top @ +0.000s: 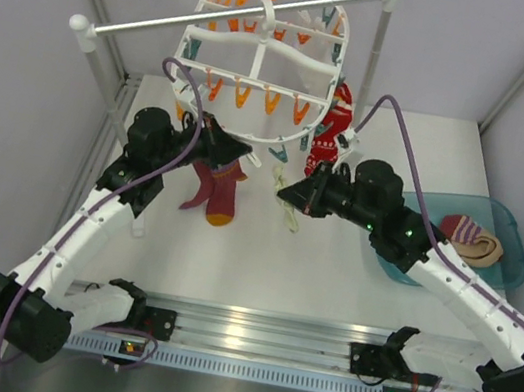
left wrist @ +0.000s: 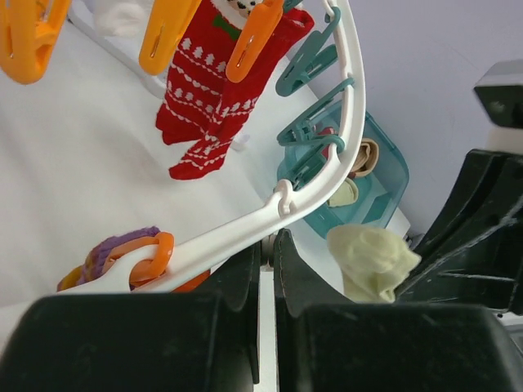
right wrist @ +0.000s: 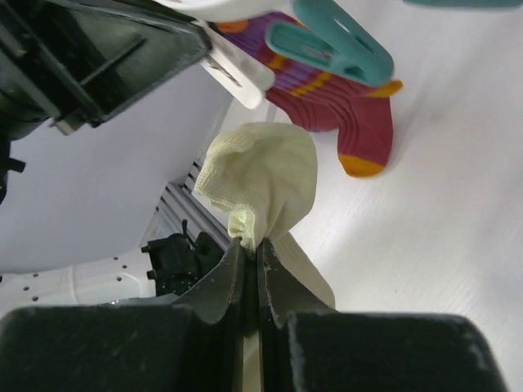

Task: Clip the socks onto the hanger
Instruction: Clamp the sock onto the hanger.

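Observation:
My right gripper (top: 286, 194) (right wrist: 252, 245) is shut on a pale cream sock (right wrist: 263, 173), pinching its bunched fabric; the sock hangs below it (top: 290, 217) under the hanger's near rim. The sock also shows in the left wrist view (left wrist: 372, 258). The white oval hanger (top: 263, 46) with orange and teal clips hangs from the rail. My left gripper (top: 234, 148) (left wrist: 268, 242) is shut on a white clip at the hanger's lower rim (left wrist: 237, 233). The other sock (top: 473, 241), cream with a red-and-white striped part, lies in the teal basin (top: 512, 232).
Maroon-purple socks (top: 215, 188) (right wrist: 327, 90) hang from the hanger's near left. A red patterned sock (top: 330, 132) (left wrist: 206, 102) hangs at its right. The metal rail (top: 171, 21) on white posts crosses above. The basin (left wrist: 386, 173) stands at the right.

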Robot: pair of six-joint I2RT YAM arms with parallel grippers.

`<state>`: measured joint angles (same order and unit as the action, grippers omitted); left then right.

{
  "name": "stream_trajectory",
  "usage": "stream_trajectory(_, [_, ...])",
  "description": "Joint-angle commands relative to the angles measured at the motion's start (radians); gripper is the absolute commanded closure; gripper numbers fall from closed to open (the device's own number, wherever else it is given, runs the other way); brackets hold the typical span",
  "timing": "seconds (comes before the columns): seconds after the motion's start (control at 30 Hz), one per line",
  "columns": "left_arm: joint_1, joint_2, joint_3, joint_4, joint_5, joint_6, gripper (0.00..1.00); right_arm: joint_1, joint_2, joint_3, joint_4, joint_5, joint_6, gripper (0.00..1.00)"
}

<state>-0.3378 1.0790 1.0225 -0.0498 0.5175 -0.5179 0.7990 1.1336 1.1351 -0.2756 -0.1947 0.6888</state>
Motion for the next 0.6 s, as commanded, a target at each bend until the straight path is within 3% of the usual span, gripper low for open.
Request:
stream_trajectory(0.0, [-0.012, -0.034, -0.021, 0.027, 0.0, -0.054, 1.0, 0.037, -0.018, -0.023, 0.009, 0.147, 0.179, 1.0])
stream_trajectory(0.23, [-0.021, -0.04, -0.019, 0.034, -0.04, -0.106, 1.0, 0.055, 0.098, 0.006, 0.006, 0.247, 0.346, 1.0])
stream_trajectory(0.57, [-0.043, -0.028, -0.036, 0.073, -0.013, -0.131, 1.0, 0.077, 0.161, 0.032, 0.133, 0.262, 0.391, 1.0])
